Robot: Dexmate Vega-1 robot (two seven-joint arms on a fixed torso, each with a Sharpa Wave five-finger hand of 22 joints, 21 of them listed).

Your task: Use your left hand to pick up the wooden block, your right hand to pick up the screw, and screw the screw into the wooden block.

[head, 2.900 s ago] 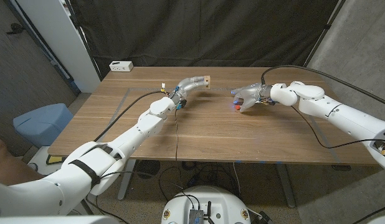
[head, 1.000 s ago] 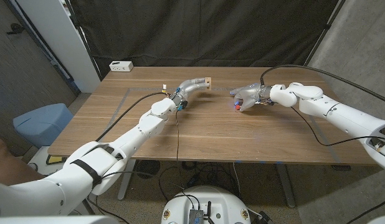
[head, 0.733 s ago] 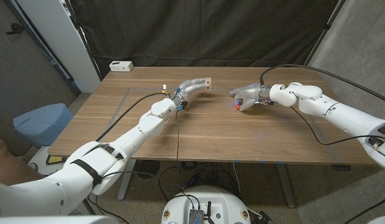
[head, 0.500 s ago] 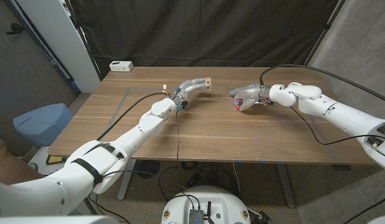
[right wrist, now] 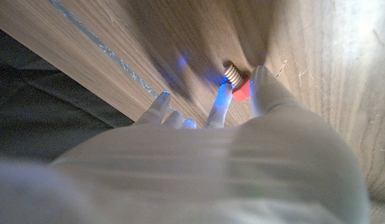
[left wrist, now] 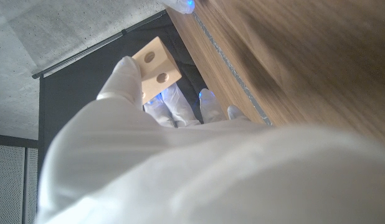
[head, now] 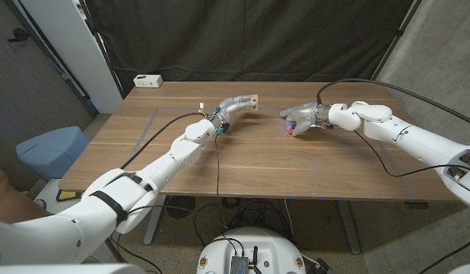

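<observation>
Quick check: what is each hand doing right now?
Left hand: holds the wooden block up off the table.
Right hand: pinches the screw.

The left hand (left wrist: 180, 162) holds the wooden block (left wrist: 156, 61) at its fingertips; two round holes show in the block's face; the table (left wrist: 292, 56) runs alongside; a dark curtain (left wrist: 80, 87) hangs beyond.
</observation>
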